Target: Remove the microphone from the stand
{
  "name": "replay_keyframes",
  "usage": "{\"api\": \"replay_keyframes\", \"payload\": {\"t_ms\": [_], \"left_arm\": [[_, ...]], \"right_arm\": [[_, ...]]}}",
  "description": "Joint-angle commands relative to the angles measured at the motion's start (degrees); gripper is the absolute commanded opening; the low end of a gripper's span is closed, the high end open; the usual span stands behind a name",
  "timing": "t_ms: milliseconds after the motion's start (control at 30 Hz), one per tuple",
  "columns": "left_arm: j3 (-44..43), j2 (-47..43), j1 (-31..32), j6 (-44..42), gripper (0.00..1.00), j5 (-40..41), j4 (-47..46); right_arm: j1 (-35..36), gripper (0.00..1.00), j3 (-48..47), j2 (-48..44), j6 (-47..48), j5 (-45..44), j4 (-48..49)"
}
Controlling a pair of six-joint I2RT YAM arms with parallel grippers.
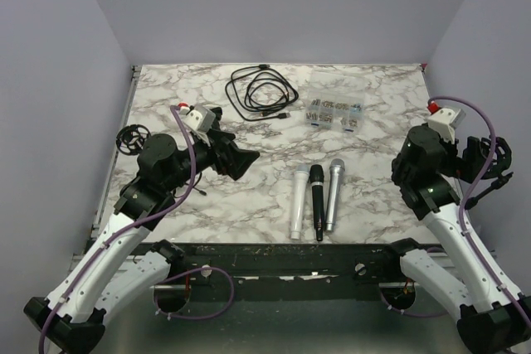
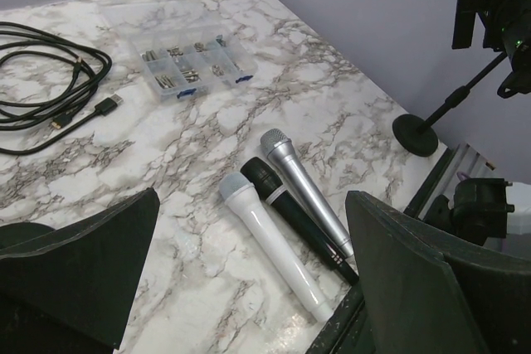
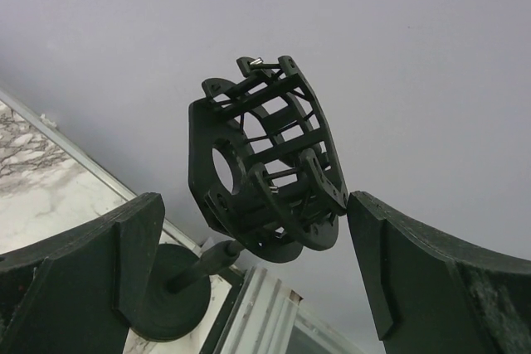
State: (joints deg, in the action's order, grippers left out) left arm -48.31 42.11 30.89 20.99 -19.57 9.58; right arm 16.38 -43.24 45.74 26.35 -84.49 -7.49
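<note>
The marble tabletop (image 1: 249, 196) holds three mics side by side between the arms: a white microphone (image 1: 297, 203), a black microphone (image 1: 318, 201) and a silver microphone (image 1: 333, 195), heads pointing away. The right gripper (image 3: 253, 205) is wide open and holds nothing. The stand (image 3: 187, 275) is just ahead, and its cage (image 3: 265, 163) looks empty. The left gripper (image 2: 253, 195) is wide open too, facing the mics. No writing can be read.

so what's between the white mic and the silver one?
The black mic, lying parallel between the white mic and the silver mic. It shows in the top and left wrist views.
</note>
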Motion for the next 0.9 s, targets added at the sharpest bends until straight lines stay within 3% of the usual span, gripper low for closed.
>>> {"api": "replay_keyframes", "payload": {"t_ms": [0, 867], "left_arm": [[-1.9, -0.1, 1.3, -1.8, 0.99, 2.4, 1.5], [-2.0, 1.9, 14.6, -7.2, 0.99, 12.1, 4.0]], "right_arm": [[-0.8, 1.00, 1.6, -1.7, 7.0, -1.5, 9.8], [-8.7, 1.00, -4.9, 11.7, 6.9, 2.2, 10.5]]}}
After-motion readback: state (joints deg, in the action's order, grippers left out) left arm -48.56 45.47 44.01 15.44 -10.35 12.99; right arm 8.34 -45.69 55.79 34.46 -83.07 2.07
